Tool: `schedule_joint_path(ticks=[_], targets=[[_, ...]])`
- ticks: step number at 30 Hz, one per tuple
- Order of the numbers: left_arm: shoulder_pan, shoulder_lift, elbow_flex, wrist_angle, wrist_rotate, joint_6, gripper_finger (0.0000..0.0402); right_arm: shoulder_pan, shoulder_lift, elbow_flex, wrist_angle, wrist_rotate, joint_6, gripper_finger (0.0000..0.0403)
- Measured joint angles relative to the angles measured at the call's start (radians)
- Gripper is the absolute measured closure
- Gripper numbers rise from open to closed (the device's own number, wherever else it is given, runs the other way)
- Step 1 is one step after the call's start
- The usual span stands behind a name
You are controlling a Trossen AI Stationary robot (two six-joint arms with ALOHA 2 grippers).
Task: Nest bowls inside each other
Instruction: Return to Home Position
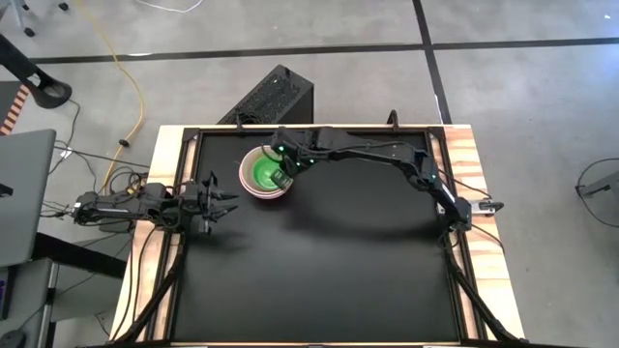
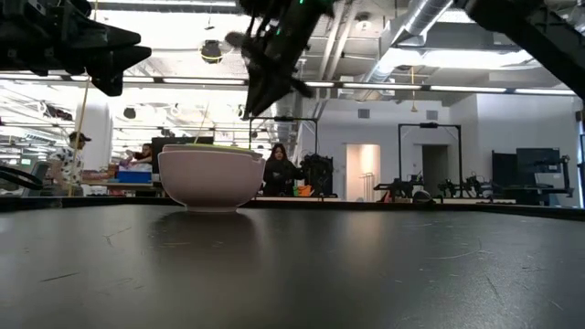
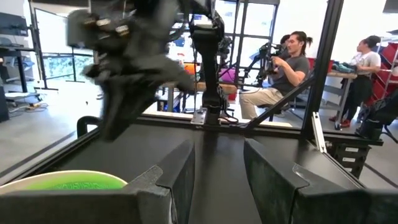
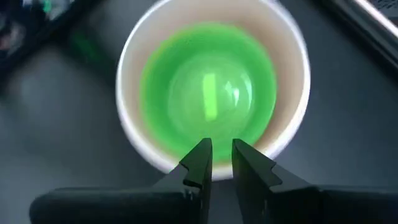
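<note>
The bowls stand nested in one stack (image 1: 263, 174) on the black table, toward its far left. The bright green bowl (image 4: 208, 93) sits innermost, inside a cream bowl (image 4: 127, 81). The outermost wall looks pale pink (image 2: 210, 178), and its base rests on the table. My right gripper (image 4: 222, 152) hangs above the stack's near right rim, slanting down, clear of it (image 2: 260, 96). Its fingers are a little apart with nothing between them. My left gripper (image 1: 230, 201) waits open at the table's left edge, pointing level toward the stack (image 3: 217, 168).
A wooden frame (image 1: 464, 155) borders the black table top. The near half and the right side of the table (image 1: 329, 271) offer free room. A black box (image 1: 276, 97) stands on the floor beyond the far edge. People sit and stand in the room behind (image 3: 289, 62).
</note>
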Motion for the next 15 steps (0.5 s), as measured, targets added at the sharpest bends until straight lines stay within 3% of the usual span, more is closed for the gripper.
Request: schedule_joint_path(ticks=[11,15], targets=[[0.000,0.002,0.000,-0.039,-0.026,-0.009,0.0274,0.223,-0.138,-0.004,-0.269,-0.006,-0.222,0.0321],[0.000,0.003,0.001,-0.071,-0.026,-0.011,0.0274,0.335,-0.215,-0.093,-0.236,0.034,-0.282,0.0321]])
